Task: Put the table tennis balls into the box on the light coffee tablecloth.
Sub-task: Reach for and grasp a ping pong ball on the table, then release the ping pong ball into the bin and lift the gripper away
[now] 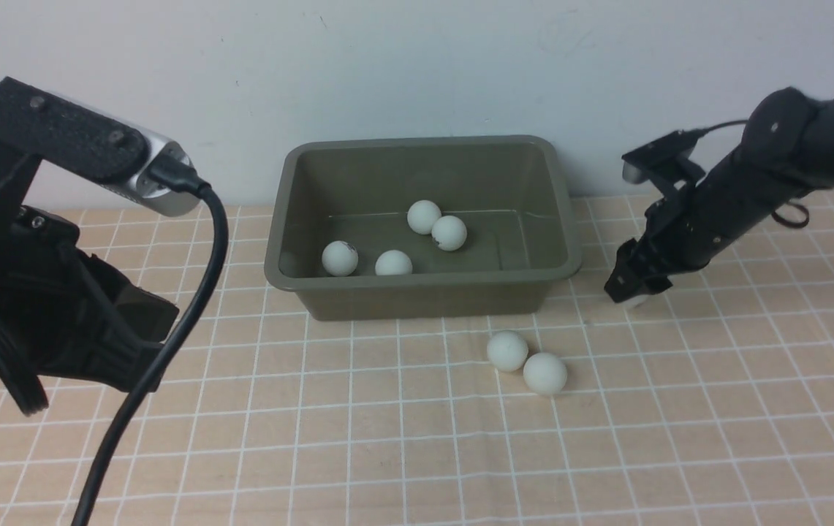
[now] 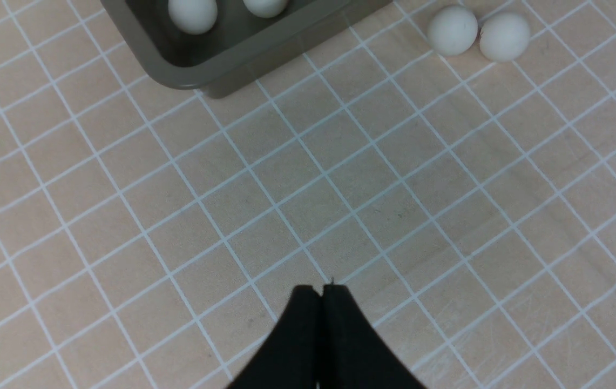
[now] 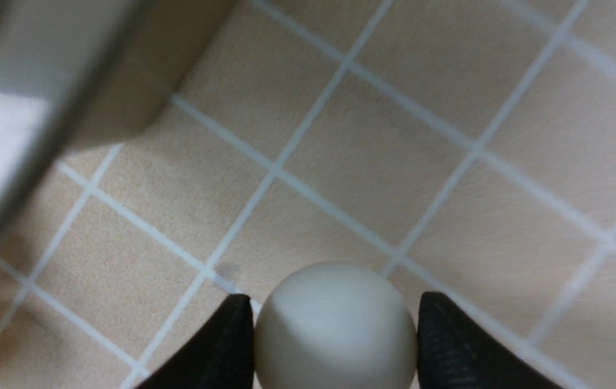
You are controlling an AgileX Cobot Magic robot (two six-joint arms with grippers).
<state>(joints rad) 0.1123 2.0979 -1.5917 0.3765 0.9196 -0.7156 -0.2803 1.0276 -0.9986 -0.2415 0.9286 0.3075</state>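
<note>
The olive-green box (image 1: 417, 145) stands at the back of the light coffee tablecloth (image 1: 387, 438) and holds several white table tennis balls (image 1: 424, 217). Two more balls (image 1: 507, 350) (image 1: 544, 373) lie touching on the cloth in front of its right corner. My right gripper (image 1: 632, 296) is down on the cloth just right of the box. In the right wrist view its black fingers (image 3: 437, 335) press both sides of another ball (image 3: 334, 329). My left gripper (image 2: 321, 289) is shut and empty above bare cloth, left of and nearer than the box.
A pale wall rises right behind the box. The box's near rim (image 3: 32, 108) shows blurred close beside the right gripper. The left arm's camera and black cable (image 1: 190, 307) hang over the left side of the cloth.
</note>
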